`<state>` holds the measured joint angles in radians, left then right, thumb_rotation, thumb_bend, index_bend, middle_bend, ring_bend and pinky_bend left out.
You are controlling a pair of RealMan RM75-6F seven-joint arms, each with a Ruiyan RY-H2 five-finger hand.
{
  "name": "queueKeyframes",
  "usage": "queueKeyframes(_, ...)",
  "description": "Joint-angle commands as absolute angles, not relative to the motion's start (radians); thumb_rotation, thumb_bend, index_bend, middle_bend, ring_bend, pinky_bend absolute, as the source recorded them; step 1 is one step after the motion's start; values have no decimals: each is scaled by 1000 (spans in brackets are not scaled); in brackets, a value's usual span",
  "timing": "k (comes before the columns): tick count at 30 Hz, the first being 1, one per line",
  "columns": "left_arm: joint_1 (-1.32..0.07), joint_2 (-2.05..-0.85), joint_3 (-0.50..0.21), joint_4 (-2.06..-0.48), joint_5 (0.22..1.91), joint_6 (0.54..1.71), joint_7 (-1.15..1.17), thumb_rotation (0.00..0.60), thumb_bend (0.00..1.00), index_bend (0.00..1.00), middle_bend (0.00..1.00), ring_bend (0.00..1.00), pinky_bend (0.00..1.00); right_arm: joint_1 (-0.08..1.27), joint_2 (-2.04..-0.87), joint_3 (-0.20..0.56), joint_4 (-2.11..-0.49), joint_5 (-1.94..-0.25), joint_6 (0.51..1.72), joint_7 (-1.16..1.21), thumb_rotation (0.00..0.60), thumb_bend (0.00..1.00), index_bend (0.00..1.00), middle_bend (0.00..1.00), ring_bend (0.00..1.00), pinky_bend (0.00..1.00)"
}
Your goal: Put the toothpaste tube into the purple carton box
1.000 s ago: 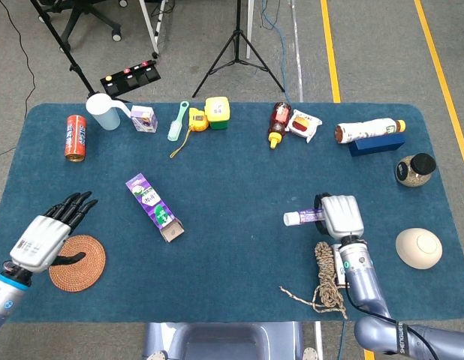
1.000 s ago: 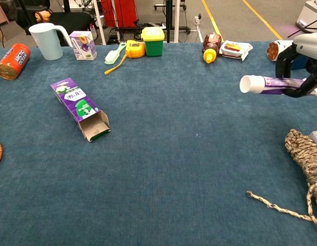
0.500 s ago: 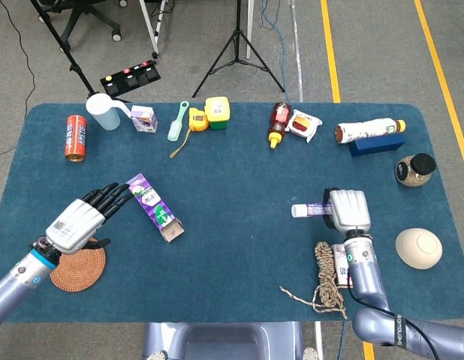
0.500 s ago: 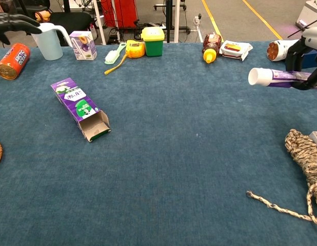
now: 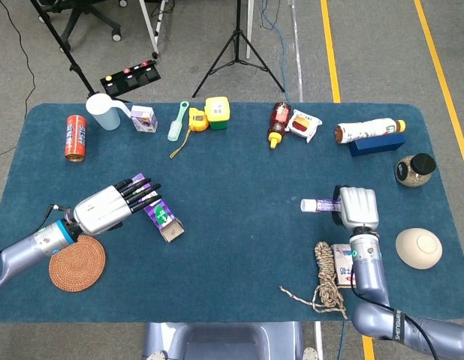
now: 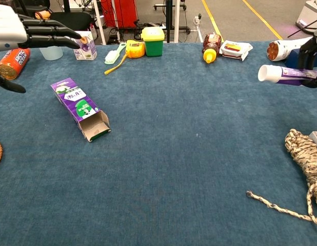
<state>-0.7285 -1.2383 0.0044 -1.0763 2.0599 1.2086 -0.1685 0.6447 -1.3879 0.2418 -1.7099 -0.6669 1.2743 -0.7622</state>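
- The right hand (image 5: 356,206), right of centre in the head view, holds the white-capped purple toothpaste tube (image 5: 320,204) clear of the blue tabletop (image 5: 239,180). The fingers are closed round the tube's rear part. The cap end juts out toward the left of the frame.
- The tube's long axis runs roughly left to right. In the chest view the tube (image 6: 284,75) sits at the far right edge with its cap pointing inward.
- The long purple carton box (image 5: 157,209) lies flat at left of centre in the head view. It runs diagonally from upper left to lower right, and its open flap end (image 6: 95,127) faces the lower right.
- Key relation: the box lies well apart from the tube, to the tube's left. The open mouth is on the side nearer the right hand. Judgement: the tube's axis must be turned to match the box's diagonal before entry.
- The left hand (image 5: 112,205) hovers over the box's upper end with fingers extended and apart, holding nothing. Contact with the box cannot be confirmed.
- Change from one second earlier: the left hand has travelled from the woven round coaster (image 5: 76,262) at lower left up to the box. The right hand has shifted slightly rightward with the tube. The box has not moved.
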Motion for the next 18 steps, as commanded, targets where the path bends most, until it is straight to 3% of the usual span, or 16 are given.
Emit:
queueKeyframes(1, -797, -1342, 33, -915, 2085, 1227, -239, 600, 68, 0, 0, 0, 260, 647, -1390, 245, -1696, -658, 1276, -761, 600, 710, 696, 850, 878, 867)
queueKeyframes(8, -838, -1467, 83, -746, 2062, 1180, -296, 600, 68, 0, 0, 0, 262, 657, -1387, 257, -1672, -633, 1278, -769, 600, 711, 696, 850, 878, 868)
queueKeyframes(18, -872, -1550, 130, -616, 2018, 1135, -342, 600, 70, 0, 0, 0, 278, 658, -1381, 254, -1656, -622, 1270, -764, 600, 713, 696, 851, 878, 868)
